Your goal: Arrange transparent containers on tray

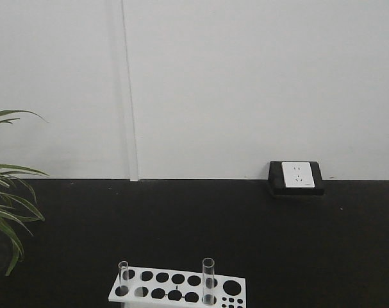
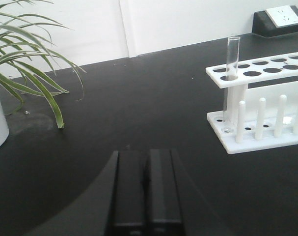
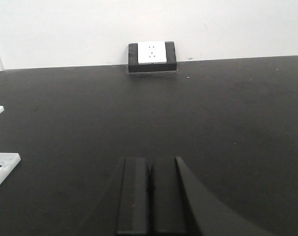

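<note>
Left jaws and right jaws are clenched, empty. Ahead-right of the left jaws, a test tube (image 2: 232, 54) stands upright, propped by the rack (image 2: 276, 96).

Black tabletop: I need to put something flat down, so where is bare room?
Widest bare stretch: between the white rack and the wall socket, running right. Another lies between the plant and the rack. Crowded only at the rack, where a slimmer tube and a wider tube stand.

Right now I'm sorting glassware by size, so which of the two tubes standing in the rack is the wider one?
The right tube in the front view; the left tube, at the end of the white rack, is slimmer.
</note>
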